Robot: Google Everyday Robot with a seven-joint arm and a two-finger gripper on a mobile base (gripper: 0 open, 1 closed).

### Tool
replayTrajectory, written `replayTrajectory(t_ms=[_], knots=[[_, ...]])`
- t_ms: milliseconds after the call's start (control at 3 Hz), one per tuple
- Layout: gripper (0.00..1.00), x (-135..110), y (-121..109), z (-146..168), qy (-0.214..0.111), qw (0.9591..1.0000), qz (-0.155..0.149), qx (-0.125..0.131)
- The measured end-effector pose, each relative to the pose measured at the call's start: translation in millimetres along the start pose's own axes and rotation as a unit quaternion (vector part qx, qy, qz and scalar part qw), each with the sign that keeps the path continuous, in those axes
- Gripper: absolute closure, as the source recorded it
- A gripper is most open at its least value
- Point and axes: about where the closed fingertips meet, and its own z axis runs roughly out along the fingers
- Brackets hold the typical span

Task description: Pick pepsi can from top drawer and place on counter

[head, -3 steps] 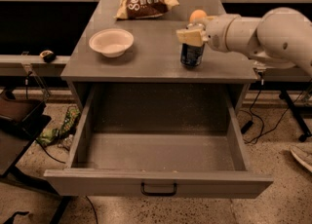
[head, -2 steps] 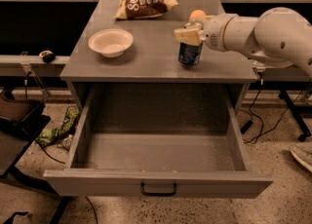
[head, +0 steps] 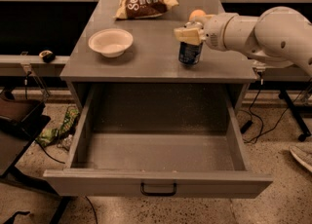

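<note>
- The floor (head: pixel 275 162) is speckled and pale, and a grey cabinet stands on it.
- The counter (head: pixel 156 65) is the flat grey top of that cabinet.
- The pepsi can (head: pixel 189 55) stands upright on the counter, on the right side, near the front edge.
- The gripper (head: pixel 188 34) sits right at the top of the can and the can's lid shows between its fingers.
- I cannot tell if the gripper is holding the can or has let go of it.
- The white robot arm (head: pixel 265 33) reaches in from the right.
- An orange (head: pixel 197 14) lies just behind the gripper.
- A white bowl (head: pixel 110 42) sits on the left side of the counter, well apart from the can.
- A brown snack bag (head: pixel 144 3) lies at the back of the counter.
- The top drawer (head: pixel 156 154) is pulled wide open below the counter.
- A small black handle (head: pixel 158 189) is in the middle of the drawer's front.
</note>
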Motion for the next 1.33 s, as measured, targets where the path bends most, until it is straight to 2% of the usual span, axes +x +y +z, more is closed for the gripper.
replayTrajectory(t_ms=[333,1000,1333], knots=[[0.04,0,0,0,0.0,1.0,0.0,0.0],[0.0,-10,0,-5,-0.006,1.0,0.006,0.003],[0.0,-55,-9,-49,-0.008,0.9994,-0.032,0.011]])
